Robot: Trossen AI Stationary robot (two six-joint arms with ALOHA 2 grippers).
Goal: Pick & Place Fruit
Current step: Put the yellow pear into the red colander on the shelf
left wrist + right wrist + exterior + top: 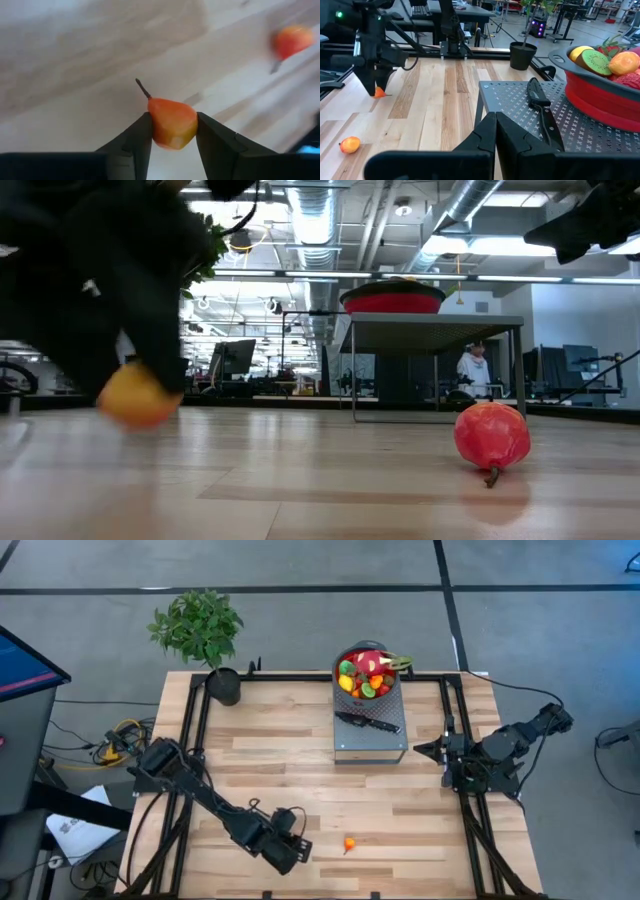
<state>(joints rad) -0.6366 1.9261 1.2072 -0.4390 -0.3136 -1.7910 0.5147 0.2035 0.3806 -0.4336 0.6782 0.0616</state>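
My left gripper [173, 131] is near the table's front edge and is shut on a small orange-red pear-shaped fruit [171, 122] with a thin stem. In the low view this fruit [139, 399] shows under the dark gripper. A second small red-orange fruit [349, 845] lies on the wood just to the gripper's right. A red bowl [368, 690] piled with fruit stands on a grey perforated stand [372, 743] at the far middle. My right gripper [495, 122] is shut and holds nothing, waiting level by the table's right edge [420, 749]. My left gripper pinches the fruit's two rounded sides [154, 125] between its two fingers, at their free ends. The fingers slant down from above and from the table's left. The stem [142, 88] points away from the gripper. The fruit hangs just clear of the wood.
A black-handled knife [368, 722] lies on the stand in front of the bowl. A potted plant [222, 683] stands at the far left corner. A black metal frame [196, 710] runs along the table's sides. Bare wood stretches between the stand and the loose fruit.
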